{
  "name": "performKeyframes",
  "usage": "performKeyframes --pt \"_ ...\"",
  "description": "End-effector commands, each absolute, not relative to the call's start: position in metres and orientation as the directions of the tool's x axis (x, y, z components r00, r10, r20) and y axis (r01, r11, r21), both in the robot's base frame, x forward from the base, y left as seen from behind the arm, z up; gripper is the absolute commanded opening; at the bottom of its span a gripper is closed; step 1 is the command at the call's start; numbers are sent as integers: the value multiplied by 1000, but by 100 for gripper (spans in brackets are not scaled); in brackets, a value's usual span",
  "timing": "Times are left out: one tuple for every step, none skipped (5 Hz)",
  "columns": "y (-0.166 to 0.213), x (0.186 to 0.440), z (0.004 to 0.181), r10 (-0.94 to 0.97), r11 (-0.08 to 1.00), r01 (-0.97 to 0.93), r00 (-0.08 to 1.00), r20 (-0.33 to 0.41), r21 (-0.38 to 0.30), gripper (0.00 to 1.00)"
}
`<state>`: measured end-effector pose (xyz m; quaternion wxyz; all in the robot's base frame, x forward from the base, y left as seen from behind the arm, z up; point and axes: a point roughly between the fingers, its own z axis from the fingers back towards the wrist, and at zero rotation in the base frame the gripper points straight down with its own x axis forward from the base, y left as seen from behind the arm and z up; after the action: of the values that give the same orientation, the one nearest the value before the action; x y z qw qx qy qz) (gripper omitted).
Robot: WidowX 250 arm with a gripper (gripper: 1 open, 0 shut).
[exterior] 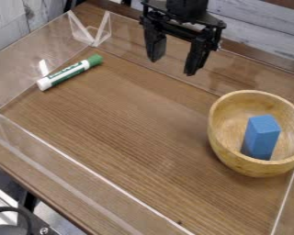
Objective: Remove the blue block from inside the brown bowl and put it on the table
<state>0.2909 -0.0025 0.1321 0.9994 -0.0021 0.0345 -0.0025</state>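
Note:
A small blue block point(261, 136) stands upright inside the round light-brown wooden bowl point(226, 138) at the right side of the table point(125, 119). My black gripper point(175, 55) hangs at the back of the table, up and to the left of the bowl, pointing down. Its two fingers are spread apart with nothing between them. A clear stretch of tabletop separates it from the bowl and block.
A green and white marker point(70, 72) lies at the back left of the table. Low clear acrylic walls point(63, 165) run along the table's edges, with a folded clear piece point(85, 32) at the back left corner.

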Motion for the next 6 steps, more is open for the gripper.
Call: performKeyframes --pt "-13 290 128 30 999 -31 997 -71 -12 100" --pt "-36 290 130 96 995 -97 994 -48 -28 100" --pt "-61 292 132 154 987 -155 988 -12 -50 100" --pt "-83 295 132 193 978 -191 981 12 -81 100" --pt "-99 300 131 207 974 -203 978 30 -102 100" --pt "-112 305 129 205 973 -198 978 45 -120 100"
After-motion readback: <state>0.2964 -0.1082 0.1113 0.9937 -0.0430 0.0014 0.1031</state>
